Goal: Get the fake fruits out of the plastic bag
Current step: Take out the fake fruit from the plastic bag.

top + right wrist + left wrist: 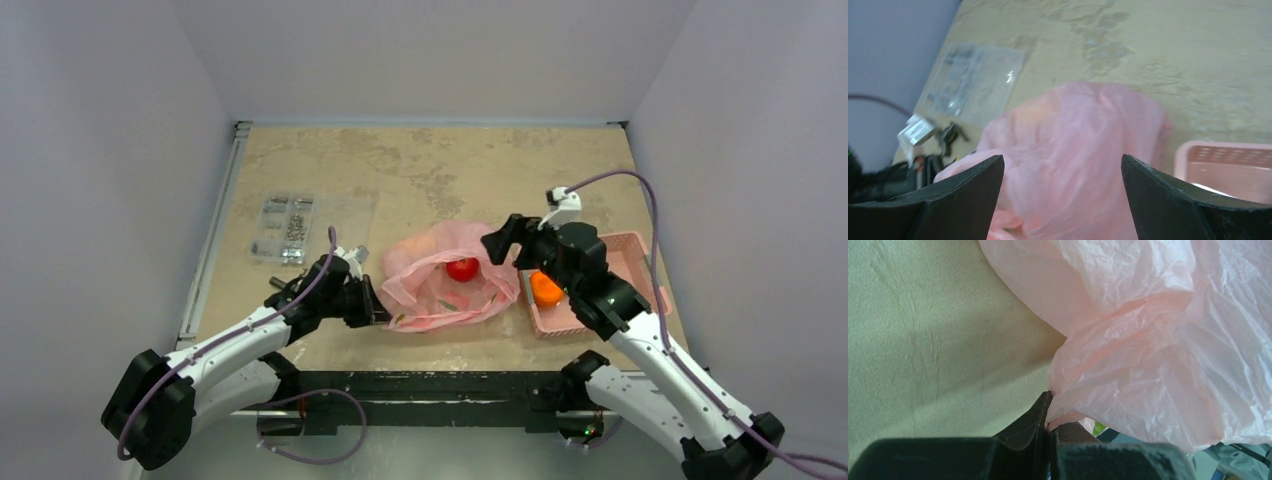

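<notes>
My left hand [1049,412] is pinched shut on the near-left edge of the crinkly translucent pink plastic bag [440,290], which lies mid-way across the tabletop [400,170]. My right hand [1062,165] hangs over the bag's right side, fingers spread wide, holding nothing. A glossy red apple [462,268] shows in the bag's mouth. A glossy orange fruit [545,288] sits in the rigid pink basket [628,245].

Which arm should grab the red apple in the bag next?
Right: the right gripper is open by the plastic bag, near the red apple; the left gripper is pinching the bag's edge.
</notes>
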Robot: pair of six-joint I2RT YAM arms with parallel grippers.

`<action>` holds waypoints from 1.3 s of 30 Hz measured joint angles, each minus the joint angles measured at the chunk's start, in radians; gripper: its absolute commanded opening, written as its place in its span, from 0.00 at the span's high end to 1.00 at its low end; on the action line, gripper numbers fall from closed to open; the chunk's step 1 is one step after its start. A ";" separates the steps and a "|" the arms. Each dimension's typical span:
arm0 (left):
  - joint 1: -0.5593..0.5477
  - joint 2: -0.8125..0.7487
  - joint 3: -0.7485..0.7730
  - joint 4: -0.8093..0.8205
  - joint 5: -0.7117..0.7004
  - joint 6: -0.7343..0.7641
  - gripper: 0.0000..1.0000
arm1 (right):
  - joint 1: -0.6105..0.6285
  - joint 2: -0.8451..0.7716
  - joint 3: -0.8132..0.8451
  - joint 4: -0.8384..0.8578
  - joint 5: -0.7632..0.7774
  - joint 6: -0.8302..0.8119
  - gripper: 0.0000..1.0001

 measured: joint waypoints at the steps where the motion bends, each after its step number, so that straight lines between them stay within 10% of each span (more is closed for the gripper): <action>1: 0.000 0.001 0.000 0.000 -0.001 0.000 1.00 | 0.061 0.002 0.003 0.006 0.001 -0.007 0.14; 13: 0.000 -0.001 0.008 -0.013 -0.009 0.000 1.00 | 0.603 0.126 0.032 0.162 0.056 -0.148 0.42; 21: 0.000 -0.014 0.030 -0.044 -0.016 0.002 1.00 | 0.629 0.249 -0.070 0.182 0.189 -0.138 0.56; 31: 0.000 -0.024 0.064 -0.053 -0.015 0.002 1.00 | 0.628 0.414 -0.110 0.253 0.483 -0.060 0.53; 39: -0.001 -0.024 0.069 -0.053 -0.014 0.001 1.00 | 0.628 0.548 -0.110 0.327 0.694 -0.004 0.23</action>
